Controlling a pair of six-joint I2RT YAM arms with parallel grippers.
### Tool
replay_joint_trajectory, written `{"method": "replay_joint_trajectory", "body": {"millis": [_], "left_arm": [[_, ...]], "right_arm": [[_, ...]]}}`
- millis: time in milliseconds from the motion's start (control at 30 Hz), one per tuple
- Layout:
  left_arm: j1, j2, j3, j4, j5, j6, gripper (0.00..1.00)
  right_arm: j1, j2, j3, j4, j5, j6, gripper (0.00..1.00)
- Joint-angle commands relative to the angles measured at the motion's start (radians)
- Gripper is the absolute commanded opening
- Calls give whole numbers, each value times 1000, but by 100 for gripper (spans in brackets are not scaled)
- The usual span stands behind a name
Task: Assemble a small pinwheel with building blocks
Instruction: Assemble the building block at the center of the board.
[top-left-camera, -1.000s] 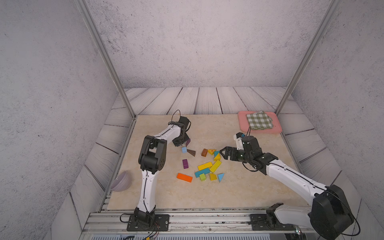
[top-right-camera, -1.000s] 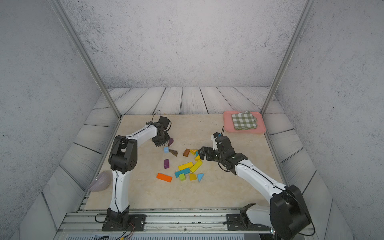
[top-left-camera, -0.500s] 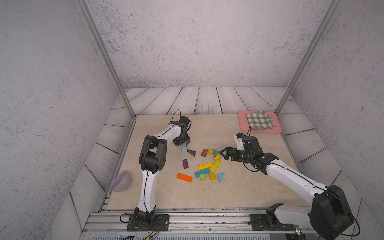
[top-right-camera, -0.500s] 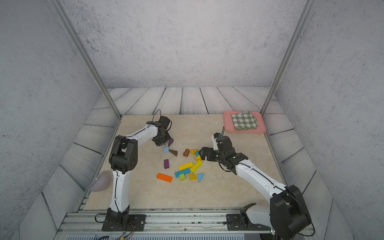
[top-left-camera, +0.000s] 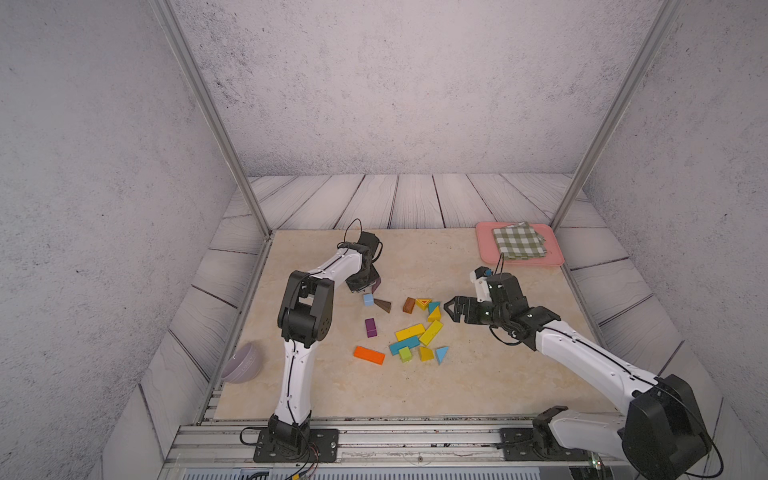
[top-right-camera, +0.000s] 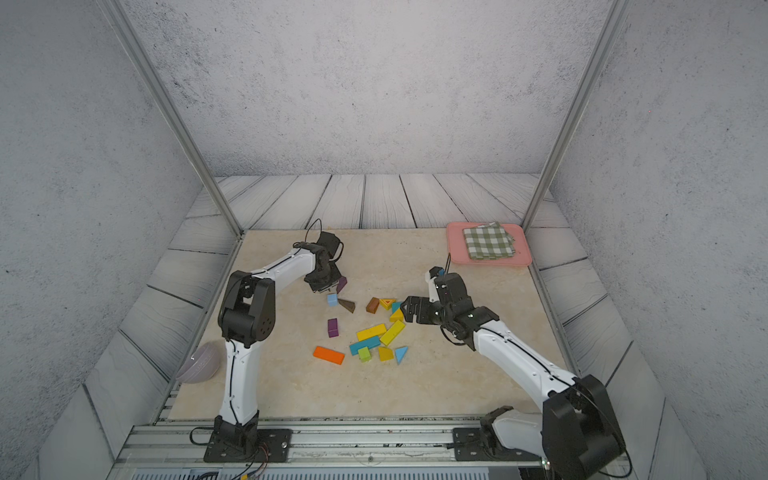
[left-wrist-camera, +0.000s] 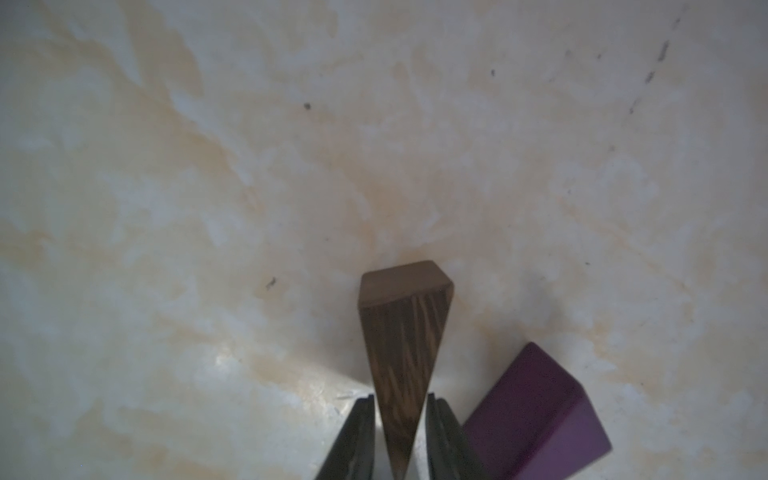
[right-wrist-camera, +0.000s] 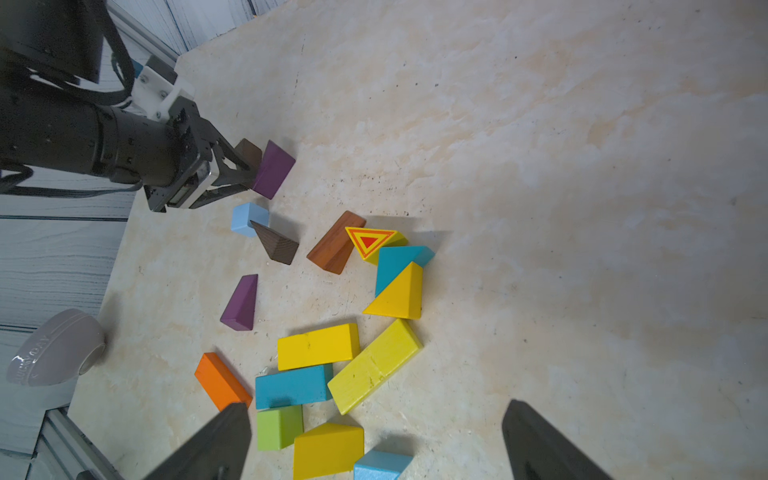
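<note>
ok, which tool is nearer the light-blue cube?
Left. The left tool hangs just beyond the light-blue cube, on its far side, close by. The right tool is off to the cube's right, past the dark wedge and the brown block.

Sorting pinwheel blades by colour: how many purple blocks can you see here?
2. One purple block sits beside the left end effector; one purple wedge lies alone between the light-blue cube and orange bar. The left arm could hide others.

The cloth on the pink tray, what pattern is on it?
Green and white checks. The cloth shows best in a top view.
</note>
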Motion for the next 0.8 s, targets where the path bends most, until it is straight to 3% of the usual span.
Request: {"method": "replay_joint_trajectory", "body": {"millis": [0, 300, 500, 767], "left_arm": [[-5, -40, 6, -26, -2, 10, 31], [-8, -148, -40, -31, 1, 21, 37], [-21, -302, -145, -13, 18, 44, 43], [-7, -679, -430, -57, -87, 139, 69]], "right_arm": [[-4, -36, -7, -25, 13, -17, 99], [-3, -47, -10, -28, 4, -24, 99], [-15, -70, -28, -14, -17, -35, 99], [-14, -110, -77, 35, -104, -74, 99]]}}
